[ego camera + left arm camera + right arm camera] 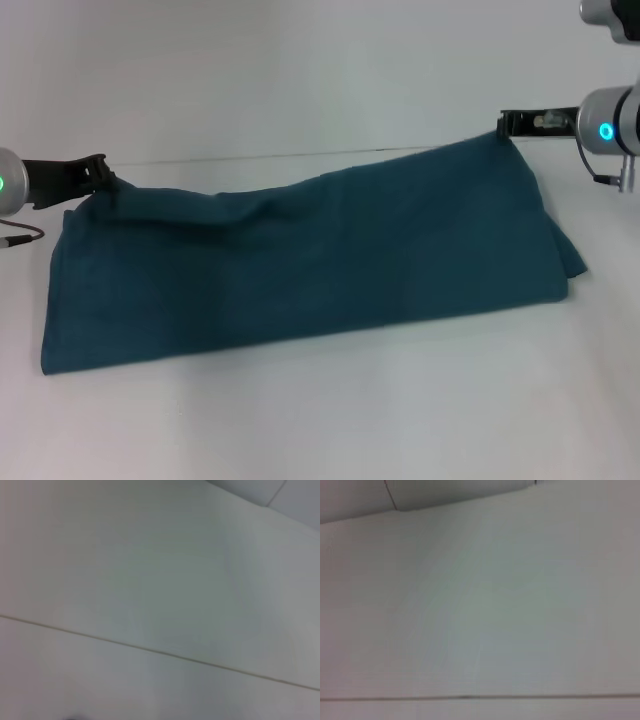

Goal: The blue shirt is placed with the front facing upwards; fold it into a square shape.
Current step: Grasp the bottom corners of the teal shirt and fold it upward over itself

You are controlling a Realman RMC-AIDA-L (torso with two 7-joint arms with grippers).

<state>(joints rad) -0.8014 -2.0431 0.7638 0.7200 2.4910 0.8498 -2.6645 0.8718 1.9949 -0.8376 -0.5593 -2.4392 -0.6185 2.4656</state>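
— Right, where's the shirt (300, 260)?

— Lying across the middle of the white counter (330, 420), spread wide from the left side almost to the right edge. Folded over already into a long band, plain teal side up, no lettering showing. Near long edge flat and fairly straight, running toward the counter's front-left corner at one end. Far long edge lifted at both ends and sagging in between, with a soft crease just left of centre.

— And the left gripper (100, 172)?

— At the far-left corner of the cloth, near the counter's left edge. Black fingers pinched on that corner — fabric bunched up right at the tips.

— Same on the other side?

— Much the same. Right gripper (503, 125) up at the far-right corner of the cloth, toward the counter's back-right corner. Pressed onto the fabric's peak there, holding it about as high as the left end. Below it, layers slightly offset at the right end, a lower flap poking out toward the counter's right edge.

— Anything from the wrist cameras?

— Nothing of the cloth or the fingers. Only pale surface with a thin seam line crossing it in each, plus a darker strip at one corner.
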